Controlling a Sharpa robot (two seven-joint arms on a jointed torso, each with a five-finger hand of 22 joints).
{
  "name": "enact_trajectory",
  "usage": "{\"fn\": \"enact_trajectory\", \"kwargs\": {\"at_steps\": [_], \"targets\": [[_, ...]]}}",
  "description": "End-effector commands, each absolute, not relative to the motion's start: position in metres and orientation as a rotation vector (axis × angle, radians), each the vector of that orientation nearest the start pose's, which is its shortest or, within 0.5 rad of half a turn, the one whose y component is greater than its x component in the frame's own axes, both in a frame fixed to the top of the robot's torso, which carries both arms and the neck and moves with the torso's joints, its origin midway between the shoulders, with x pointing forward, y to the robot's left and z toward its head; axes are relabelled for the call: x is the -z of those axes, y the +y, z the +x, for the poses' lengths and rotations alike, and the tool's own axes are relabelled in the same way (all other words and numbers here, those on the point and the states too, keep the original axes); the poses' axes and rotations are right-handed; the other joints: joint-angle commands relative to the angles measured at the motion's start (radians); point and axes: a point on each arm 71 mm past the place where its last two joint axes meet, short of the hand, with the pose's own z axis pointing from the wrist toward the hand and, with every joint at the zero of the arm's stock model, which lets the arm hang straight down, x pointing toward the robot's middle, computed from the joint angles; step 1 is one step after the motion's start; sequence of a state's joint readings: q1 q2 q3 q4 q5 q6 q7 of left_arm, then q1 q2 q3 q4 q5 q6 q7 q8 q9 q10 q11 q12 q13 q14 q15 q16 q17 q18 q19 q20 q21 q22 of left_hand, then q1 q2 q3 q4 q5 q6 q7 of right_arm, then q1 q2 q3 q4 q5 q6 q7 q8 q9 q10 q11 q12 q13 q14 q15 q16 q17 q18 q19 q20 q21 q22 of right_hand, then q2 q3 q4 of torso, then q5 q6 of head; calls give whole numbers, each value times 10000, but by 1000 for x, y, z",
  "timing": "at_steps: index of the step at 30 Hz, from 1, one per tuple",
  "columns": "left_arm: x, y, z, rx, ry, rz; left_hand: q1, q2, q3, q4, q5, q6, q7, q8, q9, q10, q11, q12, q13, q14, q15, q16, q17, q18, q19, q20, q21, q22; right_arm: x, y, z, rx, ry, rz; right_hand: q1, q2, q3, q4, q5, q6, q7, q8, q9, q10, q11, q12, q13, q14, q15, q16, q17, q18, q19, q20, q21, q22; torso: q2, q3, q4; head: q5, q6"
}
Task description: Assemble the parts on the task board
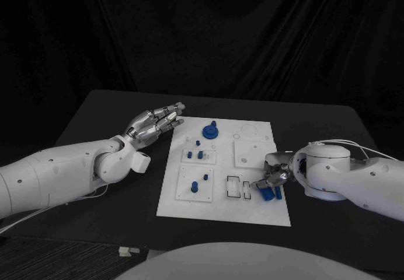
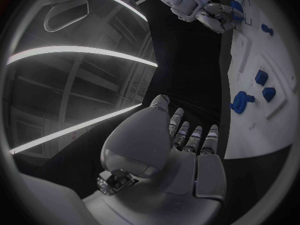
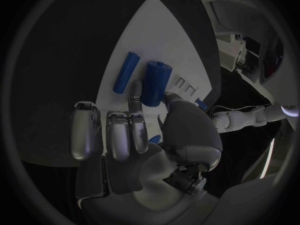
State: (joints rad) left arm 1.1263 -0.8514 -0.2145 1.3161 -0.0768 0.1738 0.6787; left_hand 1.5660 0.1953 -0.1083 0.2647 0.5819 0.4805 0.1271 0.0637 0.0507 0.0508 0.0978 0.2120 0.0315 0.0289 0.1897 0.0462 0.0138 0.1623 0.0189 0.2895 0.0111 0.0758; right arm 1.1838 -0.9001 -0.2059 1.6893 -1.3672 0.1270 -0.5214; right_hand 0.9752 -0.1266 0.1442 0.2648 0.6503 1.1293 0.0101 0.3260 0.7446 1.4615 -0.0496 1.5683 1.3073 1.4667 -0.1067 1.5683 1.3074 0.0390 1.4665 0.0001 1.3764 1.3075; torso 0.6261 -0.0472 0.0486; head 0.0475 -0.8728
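A blue cylinder part [image 3: 155,82] near the task board's [image 1: 220,204] right edge is pinched by the right robot hand [image 1: 271,184]; it could slip or tilt against its slot. Left robot hand [image 1: 156,125] hovers spread beside the board's far-left corner.

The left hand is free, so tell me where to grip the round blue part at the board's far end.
Probably by its raised stem, coming from above: the round blue part sits flat on the task board, stem standing up, so the left hand can close its fingers round it.
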Motion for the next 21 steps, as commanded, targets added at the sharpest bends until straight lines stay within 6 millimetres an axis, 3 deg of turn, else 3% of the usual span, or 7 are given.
{"fn": "enact_trajectory", "kwargs": {"at_steps": [1,4,5,7,13,21], "targets": [[261,257,467,18790,14951,-9583,76,60,68,18,63,-84,14,23,-11,1,51,-45,0,12,46,43,11,66,31,33,37,3,275,-210,410,-2598,23811,-1158,318,0,302,-160,894,-271,-45,145,490,1093,-83,25,2635,1041,-34,25,2634,83,186,27,-28,2003,1,0,-1,27,2],[261,257,467,18785,14966,-9589,80,60,74,14,65,-82,19,24,-10,0,55,-44,1,13,50,44,11,65,31,34,37,1,275,-211,410,-2933,23886,-568,341,-30,523,-231,1557,-381,-60,218,777,1093,-98,25,2635,1041,-47,25,2634,88,180,18,-55,1998,3,0,0,35,2],[261,257,467,18786,14970,-9590,80,60,74,14,65,-82,19,24,-10,0,55,-44,1,13,50,44,11,65,31,34,37,1,275,-211,410,-3042,23894,-378,408,-56,703,-328,2032,-430,-76,265,944,1093,-113,25,2635,1041,-61,25,2634,97,165,5,-96,1986,1,0,0,39,2],[261,257,467,18788,14975,-9591,80,60,74,14,65,-82,19,24,-10,0,55,-44,1,13,50,44,11,65,31,34,37,1,275,-212,410,-3318,23874,88,409,-67,865,-398,2294,-458,-90,318,1111,1093,-129,25,2635,1041,-70,25,2634,97,165,-3,-102,1986,0,0,-1,48,2],[262,257,467,18782,14986,-9597,91,60,93,5,73,-91,28,24,-10,0,66,-43,1,16,59,50,13,62,33,35,38,5,272,-215,408,-4228,23726,1658,379,-44,1255,-606,2694,-497,-123,434,1473,1093,-164,25,2635,1041,-100,25,2634,109,148,-31,-162,1970,3,2,0,79,2],[262,256,467,18799,15011,-9597,91,60,93,5,73,-91,28,24,-10,0,66,-43,1,16,59,50,13,62,33,35,38,5,259,-212,409,-5641,23335,4209,143,5,1362,-555,2707,-525,-102,439,1586,1093,-153,25,2635,1041,-98,25,2634,118,133,-34,-207,1958,-1,1,-4,37,2]]}}
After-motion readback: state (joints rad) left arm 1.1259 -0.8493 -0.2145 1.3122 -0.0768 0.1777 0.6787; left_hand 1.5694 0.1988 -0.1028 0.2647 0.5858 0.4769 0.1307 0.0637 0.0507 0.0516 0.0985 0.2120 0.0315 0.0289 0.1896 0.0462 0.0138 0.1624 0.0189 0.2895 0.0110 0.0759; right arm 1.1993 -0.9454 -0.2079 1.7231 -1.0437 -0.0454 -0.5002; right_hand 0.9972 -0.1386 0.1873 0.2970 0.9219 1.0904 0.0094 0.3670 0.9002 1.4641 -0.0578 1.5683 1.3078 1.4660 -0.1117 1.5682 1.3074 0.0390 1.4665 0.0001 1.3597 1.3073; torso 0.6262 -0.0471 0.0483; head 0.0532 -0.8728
